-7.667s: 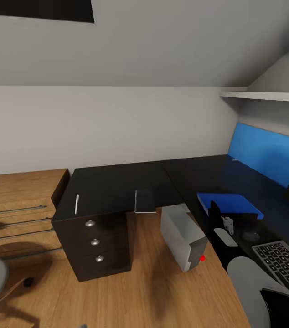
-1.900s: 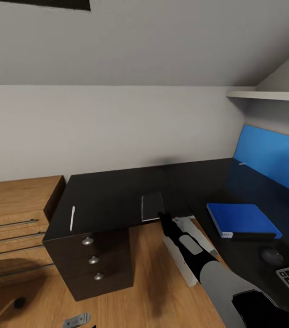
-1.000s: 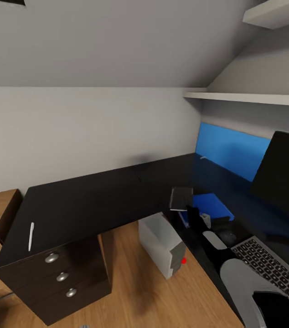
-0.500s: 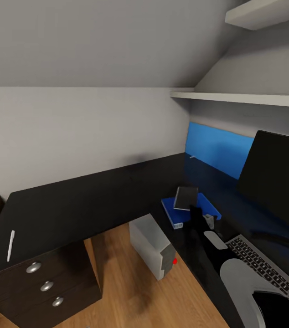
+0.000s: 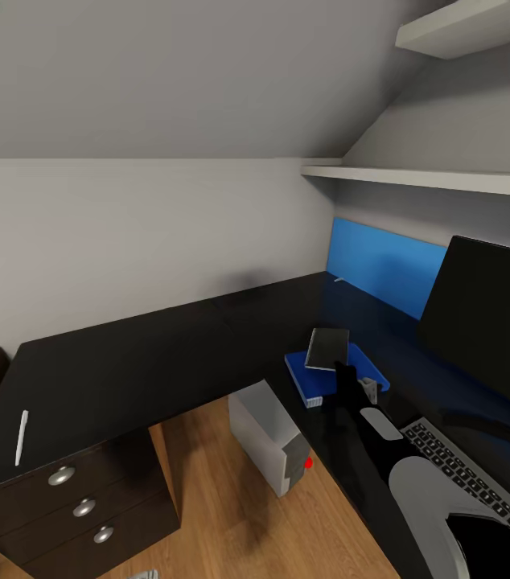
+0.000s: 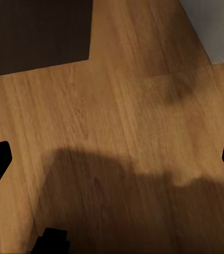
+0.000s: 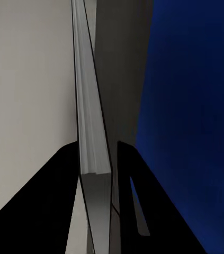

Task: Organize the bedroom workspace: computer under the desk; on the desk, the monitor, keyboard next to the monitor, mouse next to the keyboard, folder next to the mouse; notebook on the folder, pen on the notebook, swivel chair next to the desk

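Observation:
My right gripper (image 5: 338, 367) is shut on a dark grey notebook (image 5: 326, 347), holding it tilted just above the blue folder (image 5: 319, 378) that lies on the black desk (image 5: 150, 362). In the right wrist view the notebook's edge (image 7: 90, 121) runs between the fingers (image 7: 126, 180), with the folder (image 7: 196, 106) beside it. The black monitor (image 5: 488, 314) and the keyboard (image 5: 468, 478) are on the desk at the right. The grey computer (image 5: 275, 438) stands on the floor under the desk. A white pen (image 5: 22, 437) lies at the desk's far left. My left gripper (image 6: 112, 159) hangs open over the wooden floor.
A drawer unit (image 5: 82, 507) sits under the desk's left end. A blue panel (image 5: 384, 265) lines the wall behind the desk and a white shelf (image 5: 432, 178) juts out above it. The sloped ceiling comes low over the monitor side.
The view has swung right. My right gripper has lifted the notebook from the desk's left part and carried it over the folder; in the last half second it barely moved.

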Controlling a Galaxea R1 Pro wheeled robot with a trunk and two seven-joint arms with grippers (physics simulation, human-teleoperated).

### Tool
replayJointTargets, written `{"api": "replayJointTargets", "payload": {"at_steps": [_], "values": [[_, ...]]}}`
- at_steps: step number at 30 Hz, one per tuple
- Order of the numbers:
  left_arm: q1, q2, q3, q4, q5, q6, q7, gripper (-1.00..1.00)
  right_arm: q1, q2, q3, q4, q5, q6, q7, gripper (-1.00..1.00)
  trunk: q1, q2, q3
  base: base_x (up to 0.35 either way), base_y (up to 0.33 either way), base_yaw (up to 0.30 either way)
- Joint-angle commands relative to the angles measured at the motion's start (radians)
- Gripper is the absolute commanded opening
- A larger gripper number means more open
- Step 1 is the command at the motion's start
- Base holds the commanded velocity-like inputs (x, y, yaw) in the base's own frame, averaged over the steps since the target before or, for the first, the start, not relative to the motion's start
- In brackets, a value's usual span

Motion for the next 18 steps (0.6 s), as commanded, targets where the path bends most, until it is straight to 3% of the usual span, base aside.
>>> {"api": "replayJointTargets", "payload": {"at_steps": [1, 18], "values": [[0.000, 0.001, -0.004, -0.003, 0.011, -0.002, 0.008, 1.00, -0.001, 0.001, -0.004, 0.001, -0.007, 0.001, 0.005, -1.00, 0.000, 0.000, -0.001, 0.000, 0.000, 0.000], [0.000, 0.001, -0.004, -0.003, 0.010, -0.004, 0.008, 1.00, -0.001, -0.001, -0.009, 0.004, -0.012, 0.002, -0.025, -1.00, 0.000, 0.000, -0.001, 0.000, 0.000, 0.000]]}}
